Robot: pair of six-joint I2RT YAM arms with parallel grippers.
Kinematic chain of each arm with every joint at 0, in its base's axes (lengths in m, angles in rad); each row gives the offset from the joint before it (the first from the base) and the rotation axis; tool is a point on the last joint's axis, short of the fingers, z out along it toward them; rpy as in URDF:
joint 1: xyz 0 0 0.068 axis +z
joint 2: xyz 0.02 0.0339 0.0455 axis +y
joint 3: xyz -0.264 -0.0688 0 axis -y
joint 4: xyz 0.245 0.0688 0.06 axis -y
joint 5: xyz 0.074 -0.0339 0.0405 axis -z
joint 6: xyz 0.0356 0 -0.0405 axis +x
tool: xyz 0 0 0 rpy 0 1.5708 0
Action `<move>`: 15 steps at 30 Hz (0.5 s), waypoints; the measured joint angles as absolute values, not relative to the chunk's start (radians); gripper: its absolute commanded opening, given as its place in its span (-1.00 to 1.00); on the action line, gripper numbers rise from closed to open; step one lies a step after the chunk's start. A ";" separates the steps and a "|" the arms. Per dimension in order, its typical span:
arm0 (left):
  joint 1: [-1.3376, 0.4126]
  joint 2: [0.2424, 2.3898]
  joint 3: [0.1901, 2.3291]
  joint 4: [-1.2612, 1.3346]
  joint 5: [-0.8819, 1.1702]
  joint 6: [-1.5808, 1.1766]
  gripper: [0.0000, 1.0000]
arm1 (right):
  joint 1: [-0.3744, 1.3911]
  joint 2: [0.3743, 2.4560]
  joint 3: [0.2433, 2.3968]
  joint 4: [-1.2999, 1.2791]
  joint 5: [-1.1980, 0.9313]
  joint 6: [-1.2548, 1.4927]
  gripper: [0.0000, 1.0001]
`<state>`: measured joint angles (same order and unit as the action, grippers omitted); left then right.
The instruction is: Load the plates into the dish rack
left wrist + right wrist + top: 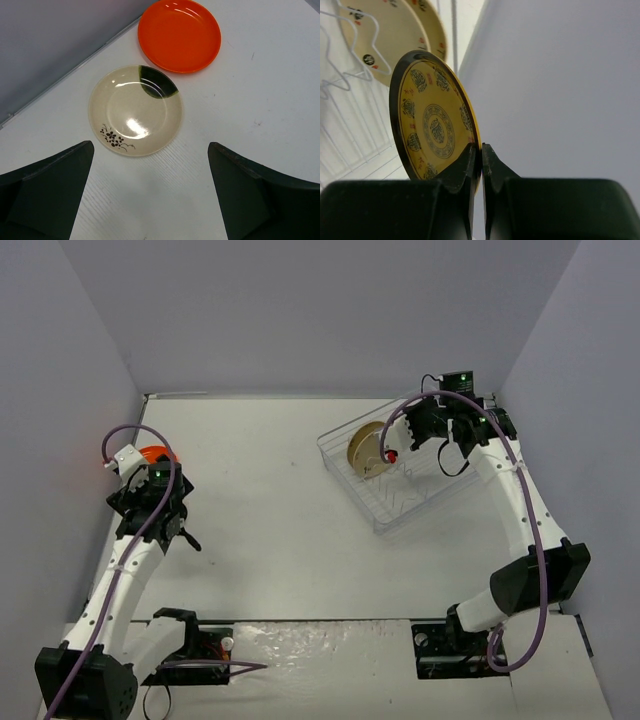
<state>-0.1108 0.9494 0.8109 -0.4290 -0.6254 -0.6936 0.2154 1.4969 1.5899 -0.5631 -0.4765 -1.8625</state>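
Observation:
My right gripper (481, 152) is shut on the rim of the dark brown plate with a yellow patterned centre (432, 125), holding it upright over the clear dish rack (395, 520). Two cream plates (385, 35) stand on edge in the rack behind it; they show as tan discs in the top view (365, 450). My left gripper (150, 200) is open and empty above the table, just short of a cream plate with a dark green patch and floral mark (135, 110). The orange plate (179, 35) lies flat just beyond it, partly visible under the left arm (155, 453).
White rack wires (345, 75) stand to the left of the held plate. Grey walls close in the table on the left (50, 40), back and right. The left arm (150, 495) hides the cream plate on the table in the top view.

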 measured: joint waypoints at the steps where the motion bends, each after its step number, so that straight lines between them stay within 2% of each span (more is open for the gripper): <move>1: -0.111 0.959 0.817 -0.431 -0.625 -0.694 0.94 | 0.216 1.495 1.572 -0.564 -0.472 -1.879 -1.00; 15: -0.111 1.012 0.856 -0.468 -0.625 -0.714 0.94 | 0.228 1.553 1.530 -0.544 -0.441 -1.970 -1.00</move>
